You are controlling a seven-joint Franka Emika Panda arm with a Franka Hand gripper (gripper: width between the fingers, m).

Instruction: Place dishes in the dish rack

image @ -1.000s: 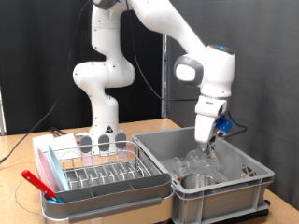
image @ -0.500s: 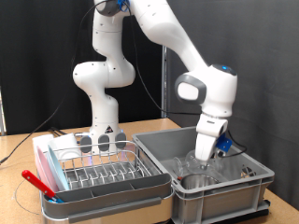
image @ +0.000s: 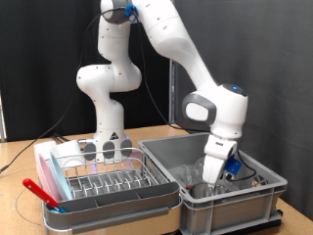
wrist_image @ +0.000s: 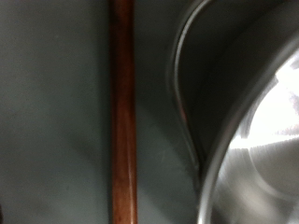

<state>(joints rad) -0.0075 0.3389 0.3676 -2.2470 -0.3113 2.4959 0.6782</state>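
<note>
Steel bowl (wrist_image: 257,112) beside wooden handle (wrist_image: 122,112).

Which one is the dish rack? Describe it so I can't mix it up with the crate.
On the wooden table, look at the exterior view's left of the large grey crate that the gripper reaches into. The dish rack is the low silver wire rack in a grey and steel tray; unlike the deep solid-walled crate, it is shallow with open wire slots.
</note>
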